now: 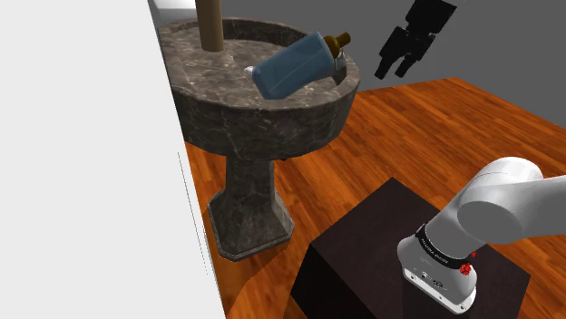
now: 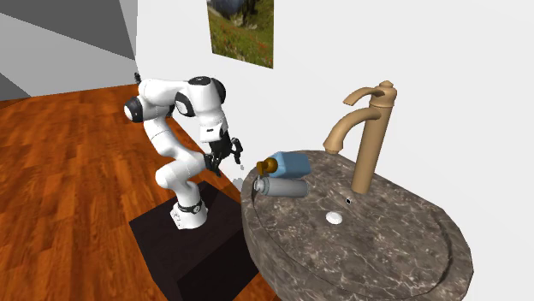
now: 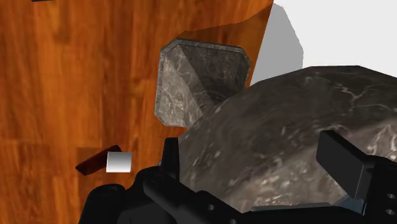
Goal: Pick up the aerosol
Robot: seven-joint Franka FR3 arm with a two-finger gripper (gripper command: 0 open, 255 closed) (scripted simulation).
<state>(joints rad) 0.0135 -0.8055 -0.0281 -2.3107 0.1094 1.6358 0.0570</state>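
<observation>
The black two-finger tool (image 1: 394, 71) hangs wide open, empty; the grey cylindrical aerosol can (image 2: 287, 187), probably light, rigid and slick, suits a mid-body grasp.

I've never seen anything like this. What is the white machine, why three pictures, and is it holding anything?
It is a white robot arm standing on a dark box on a wood floor. Its black claw hangs open beside a stone-look pedestal sink, holding nothing. One picture looks from behind the arm, one from across the sink, one from a camera on the claw itself. In the basin lie a grey aerosol can and a blue bottle, near a brown tap.
</observation>
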